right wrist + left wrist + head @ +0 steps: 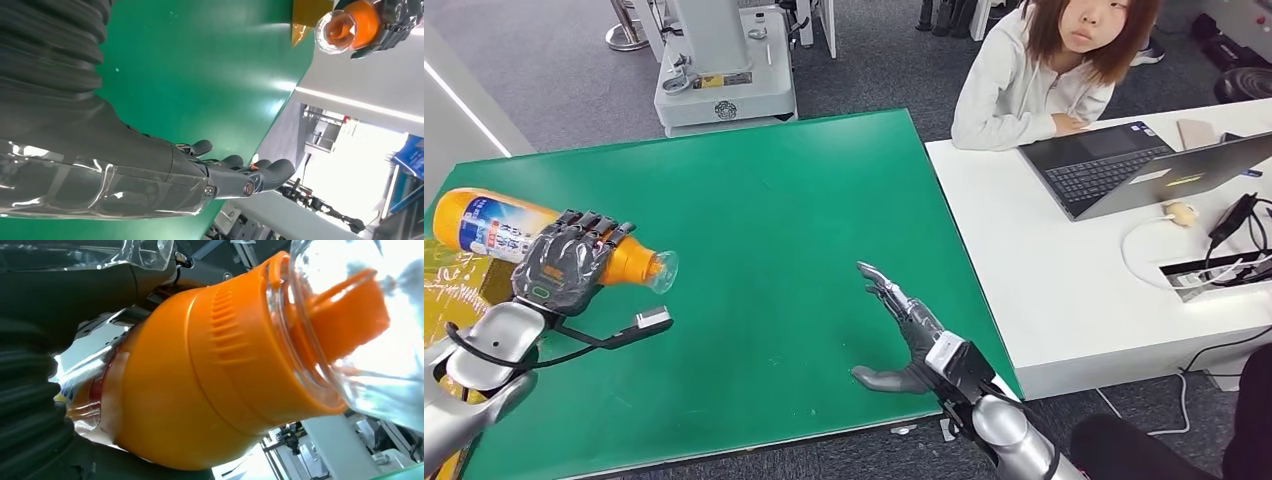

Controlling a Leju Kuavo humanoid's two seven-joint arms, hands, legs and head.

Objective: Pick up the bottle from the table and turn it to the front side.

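An orange bottle (504,228) with a blue-and-white label and a clear cap lies on its side above the left part of the green table (774,200), cap pointing right. My left hand (564,262) grips it around the orange neck end. Close up, the left wrist view shows the bottle's orange shoulder (200,370) and clear cap (360,325). My right hand (902,330) hovers flat and open over the table's front right, fingers stretched, holding nothing. From the right wrist view, that hand (235,172) is seen over the green surface, with the bottle (350,25) far off.
A white desk (1064,290) adjoins the table on the right, carrying a laptop and cables. A person (1049,70) sits behind it. A grey machine base (724,80) stands beyond the table. Yellow film (449,285) lies at the table's left edge.
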